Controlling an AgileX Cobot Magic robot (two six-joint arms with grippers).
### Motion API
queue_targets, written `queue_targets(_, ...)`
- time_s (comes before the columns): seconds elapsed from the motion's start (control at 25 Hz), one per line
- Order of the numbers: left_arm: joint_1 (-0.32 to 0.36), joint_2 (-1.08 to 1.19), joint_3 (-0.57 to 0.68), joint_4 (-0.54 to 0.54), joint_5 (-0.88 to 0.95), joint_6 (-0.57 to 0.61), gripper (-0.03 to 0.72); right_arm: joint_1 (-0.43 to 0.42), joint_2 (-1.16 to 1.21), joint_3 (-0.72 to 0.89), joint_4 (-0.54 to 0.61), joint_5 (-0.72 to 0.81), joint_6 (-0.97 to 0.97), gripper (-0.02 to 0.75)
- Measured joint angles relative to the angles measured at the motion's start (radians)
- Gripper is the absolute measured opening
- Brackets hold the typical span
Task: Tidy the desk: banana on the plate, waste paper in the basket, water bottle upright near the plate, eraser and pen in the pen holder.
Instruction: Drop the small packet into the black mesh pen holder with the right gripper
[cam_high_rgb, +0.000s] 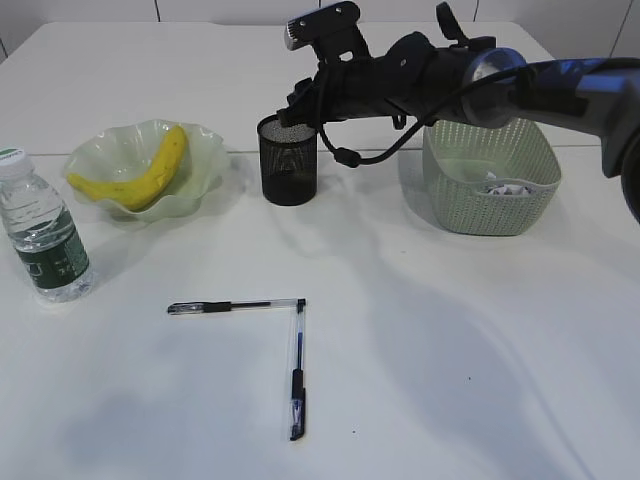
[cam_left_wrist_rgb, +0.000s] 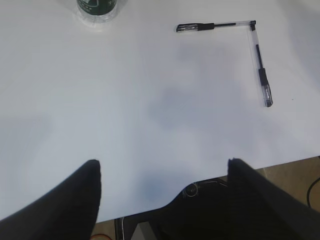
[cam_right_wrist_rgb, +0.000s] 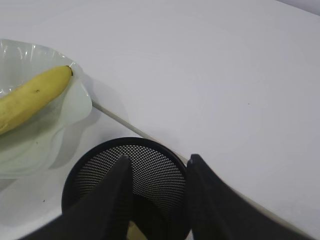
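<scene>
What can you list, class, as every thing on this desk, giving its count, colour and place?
Banana: one, yellow, lying in the plate.
Plate: one, pale green, wavy rim, back left.
Water bottle: one, clear with dark green label and white cap, upright at far left, near the plate.
Pen holder: one, black mesh, back centre; something pale shows at its bottom.
Basket: one, grey-green, back right.
Waste paper: one, white, inside the basket.
Pens: two, clear with dark grips, front centre, ends meeting in an L.
Desk: one, white.
Right gripper: one, black, jaws parted directly over the pen holder.
Left gripper: one, black, open above bare desk at the near edge.
</scene>
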Motion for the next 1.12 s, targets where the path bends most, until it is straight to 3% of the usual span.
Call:
queue_targets(0.44,0.000,0.000,0.000,0.000,0.000,0.000,0.561,0.000,0.000,0.000,0.004,0.016,0.000,0.272)
queue_targets(0.88,0.000,0.000,0.000,0.000,0.011,0.000,0.561,-0.001,-0.066,0.000,-0.006,0.249,0.092,0.251)
queue_targets(1.0,0.000,0.000,0.000,0.000,0.015,0.000,0.561,-0.008,-0.090,0.000,-0.073,0.319,0.249,0.250)
queue_targets(1.12,0.000,0.000,0.000,0.000,0.017,0.000,0.561,-0.017,-0.110,0.000,-0.240,0.447,0.442,0.250)
